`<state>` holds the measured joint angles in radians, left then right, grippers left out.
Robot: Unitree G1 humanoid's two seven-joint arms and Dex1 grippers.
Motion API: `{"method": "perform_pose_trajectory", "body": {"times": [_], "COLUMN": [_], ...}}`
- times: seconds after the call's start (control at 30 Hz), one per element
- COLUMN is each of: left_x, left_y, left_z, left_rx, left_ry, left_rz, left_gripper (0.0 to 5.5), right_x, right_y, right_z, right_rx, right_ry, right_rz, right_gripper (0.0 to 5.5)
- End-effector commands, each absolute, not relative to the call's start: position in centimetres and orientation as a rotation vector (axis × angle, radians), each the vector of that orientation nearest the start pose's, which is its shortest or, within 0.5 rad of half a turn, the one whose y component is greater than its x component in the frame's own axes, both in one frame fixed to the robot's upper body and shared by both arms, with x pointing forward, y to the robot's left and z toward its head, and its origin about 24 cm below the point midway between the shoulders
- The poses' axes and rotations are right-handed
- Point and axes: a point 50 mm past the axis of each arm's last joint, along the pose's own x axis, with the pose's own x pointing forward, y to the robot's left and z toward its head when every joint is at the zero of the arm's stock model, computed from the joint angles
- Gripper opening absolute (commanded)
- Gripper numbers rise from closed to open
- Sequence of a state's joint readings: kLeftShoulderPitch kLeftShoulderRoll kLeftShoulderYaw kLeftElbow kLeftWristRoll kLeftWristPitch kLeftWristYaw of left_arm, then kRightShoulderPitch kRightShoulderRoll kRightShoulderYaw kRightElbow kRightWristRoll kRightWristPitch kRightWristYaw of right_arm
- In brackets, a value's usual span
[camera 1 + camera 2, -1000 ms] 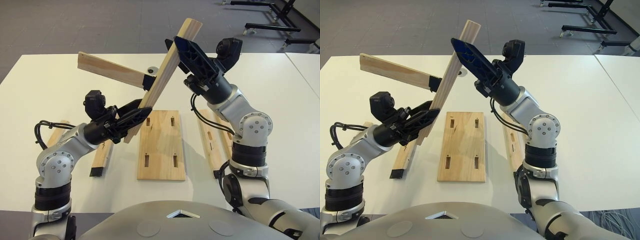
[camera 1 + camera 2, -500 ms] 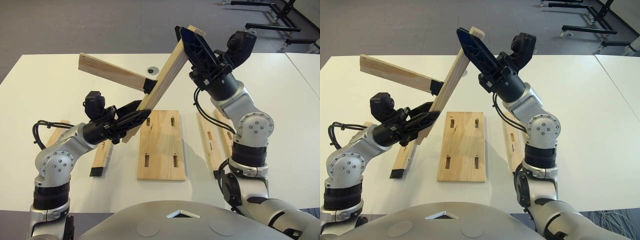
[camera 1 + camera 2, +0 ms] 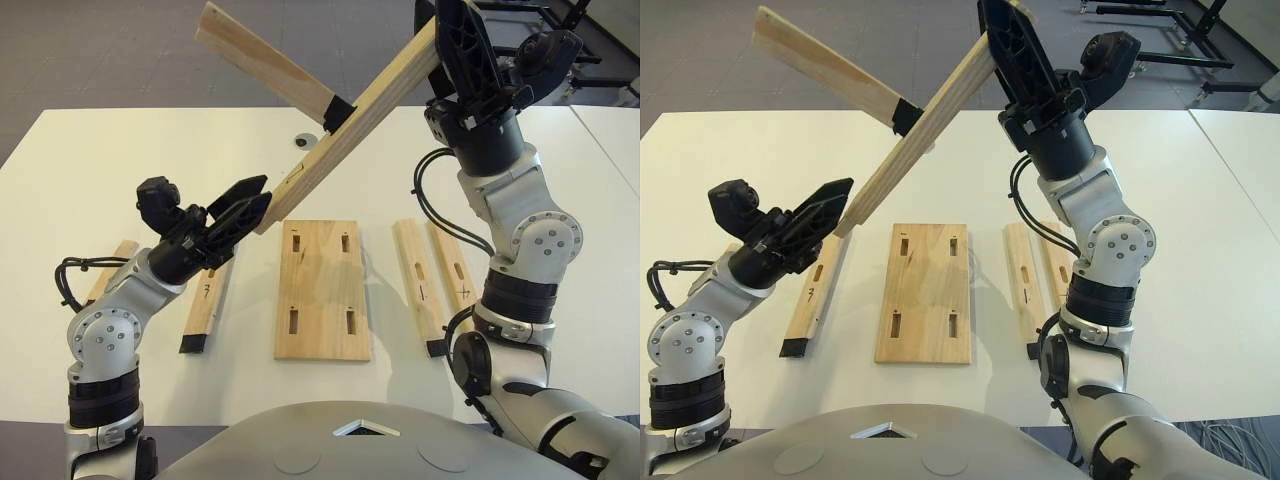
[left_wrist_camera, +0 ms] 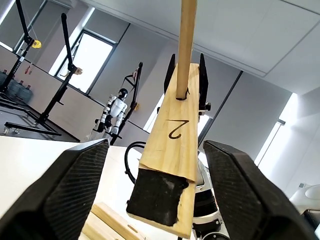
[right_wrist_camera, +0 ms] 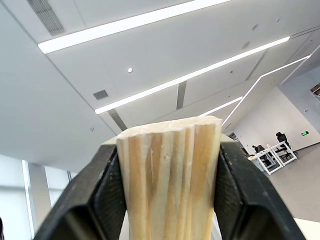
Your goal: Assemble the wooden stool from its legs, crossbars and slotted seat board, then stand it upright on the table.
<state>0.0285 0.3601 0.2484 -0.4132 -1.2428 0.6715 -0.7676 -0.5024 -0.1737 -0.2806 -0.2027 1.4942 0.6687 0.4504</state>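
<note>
The slotted seat board lies flat on the white table, nearest the robot, with four slots facing up. Just to its left lies a loose leg, its black-tipped end toward the robot. Farther left, a wooden piece is mostly hidden behind the left arm, too little showing to say what it is. To the right of the board, an inner leg and an outer leg lie side by side. The outer one's near end is covered by the right arm.

Above the table, the left gripper grips nothing. Its fingers are spread wide on either side of the black-tipped lower end of the raised leg, with a gap on each side in the left wrist view. That leg slopes up and to the right to the right gripper, whose fingers press tight against both faces of its upper end. The gripper covers that end in the eye views, and its tips are cut off by the top edge.

A crossbar is plugged into the leg partway up and sticks out up and to the left.

Farther back, a small round fitting on the table is partly hidden behind the leg.
</note>
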Motion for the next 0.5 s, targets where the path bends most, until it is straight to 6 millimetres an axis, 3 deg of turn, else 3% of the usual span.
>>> {"method": "perform_pose_trajectory", "body": {"times": [0.03, 0.1, 0.2, 0.33, 0.5], "left_x": [21.0, 20.8, 20.7, 21.0, 21.4], "left_y": [19.1, 20.4, 21.5, 21.2, 21.1], "left_z": [13.4, 12.9, 12.5, 12.3, 12.2], "left_rx": [-0.77, -0.745, -0.716, -0.697, -0.677], "left_ry": [-0.108, -0.097, -0.091, -0.079, -0.051], "left_rz": [-1.004, -0.929, -0.864, -0.866, -0.873], "left_gripper": [3.59, 3.59, 3.59, 3.59, 3.59], "right_x": [27.6, 27.5, 27.7, 28.4, 28.6], "right_y": [-15.6, -16.4, -16.6, -15.7, -15.5], "right_z": [23.8, 23.6, 22.4, 20.6, 20.0], "right_rx": [0.793, 0.506, 0.231, 0.118, 0.177], "right_ry": [-0.422, -0.388, -0.322, -0.291, -0.321], "right_rz": [1.158, 1.16, 1.2, 1.245, 1.28], "right_gripper": [2.06, 2.06, 2.06, 2.06, 2.06]}}
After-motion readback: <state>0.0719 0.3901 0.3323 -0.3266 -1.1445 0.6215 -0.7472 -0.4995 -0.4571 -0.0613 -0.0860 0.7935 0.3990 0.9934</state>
